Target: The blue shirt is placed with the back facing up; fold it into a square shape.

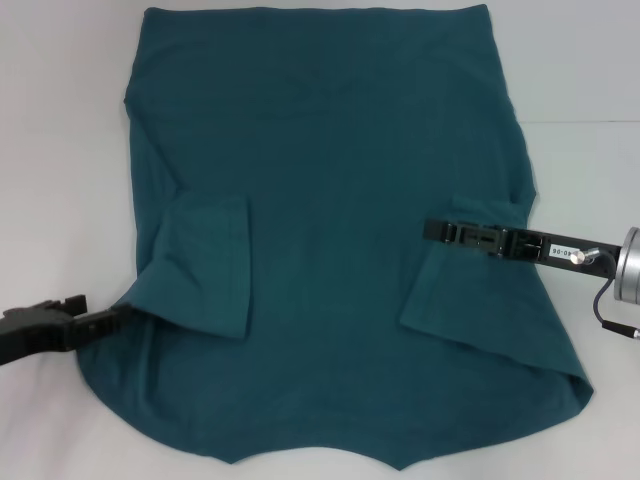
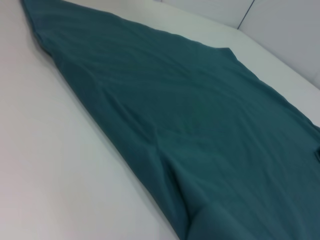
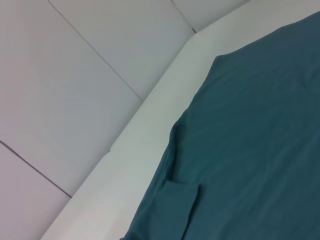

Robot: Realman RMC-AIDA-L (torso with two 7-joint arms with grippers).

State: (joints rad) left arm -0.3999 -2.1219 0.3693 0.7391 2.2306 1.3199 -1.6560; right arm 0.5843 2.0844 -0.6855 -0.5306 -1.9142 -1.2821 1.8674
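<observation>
Left gripper: lower left of frame, at the shirt's edge, can't tell its grip | Right gripper: mid-right, over the folded-in sleeve, can't tell either | Shirt: plain side up, spread flat across table, both sleeves folded inward

I count one blue shirt spread on one white surface, and nothing else lying on it that I can make out. The shirt shows me two sleeves, both folded inward over the body (one on each side). Two grippers are in my head view, the left gripper at the shirt's left edge and the right gripper over its right sleeve, so one per arm.
</observation>
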